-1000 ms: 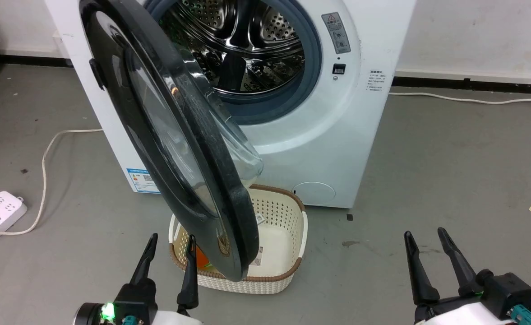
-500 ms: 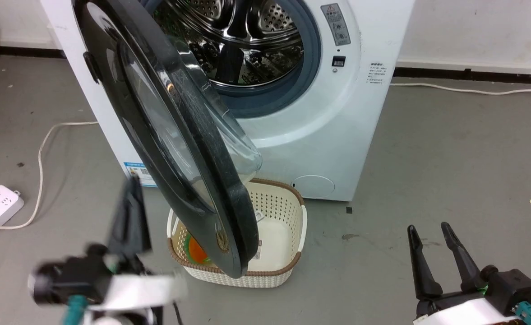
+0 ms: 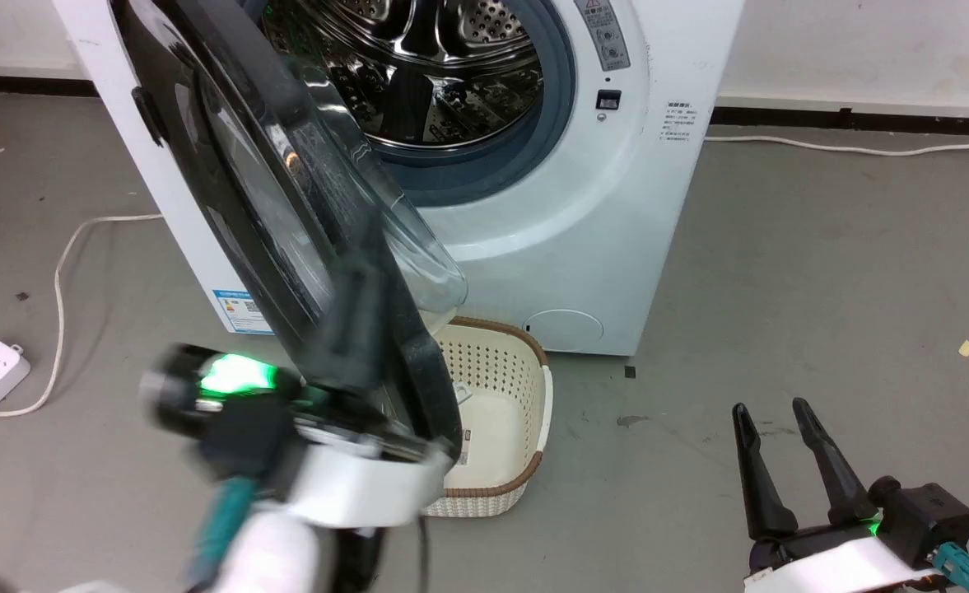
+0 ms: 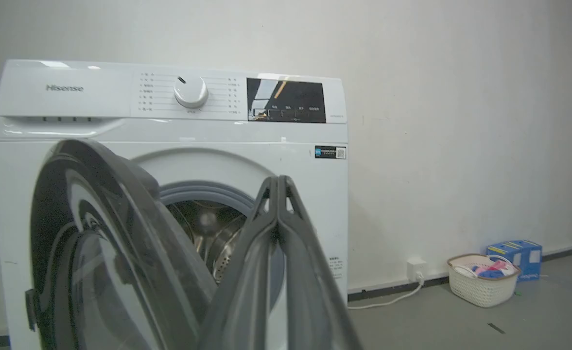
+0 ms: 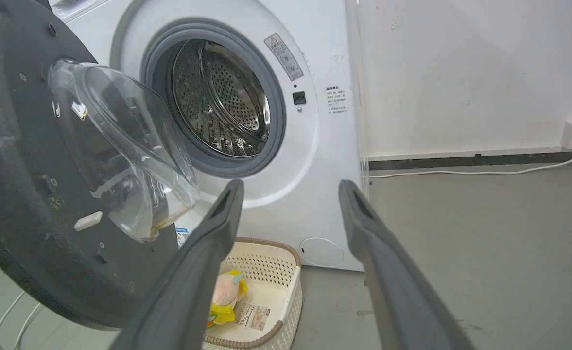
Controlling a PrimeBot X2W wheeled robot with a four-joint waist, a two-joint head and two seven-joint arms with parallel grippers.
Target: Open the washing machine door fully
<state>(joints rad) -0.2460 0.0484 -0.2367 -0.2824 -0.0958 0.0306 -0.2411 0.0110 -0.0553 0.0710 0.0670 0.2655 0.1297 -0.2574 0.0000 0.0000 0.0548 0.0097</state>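
The washing machine door [image 3: 286, 214] is seen part-open, swung out from the washing machine's [image 3: 583, 231] front above the basket [image 3: 525, 395]. With the left gripper's [image 4: 278, 184] fingers pressed together near its rim, the door could be knocked shut or slipped past. The right gripper [image 3: 771, 406] is spread.

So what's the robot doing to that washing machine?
It's opening the washing machine door, which stands partly open, swung out over a cream basket. The left gripper, fingers shut, is blurred close by the door's lower edge; I can't tell if it touches. The right gripper hangs open, off to the side.
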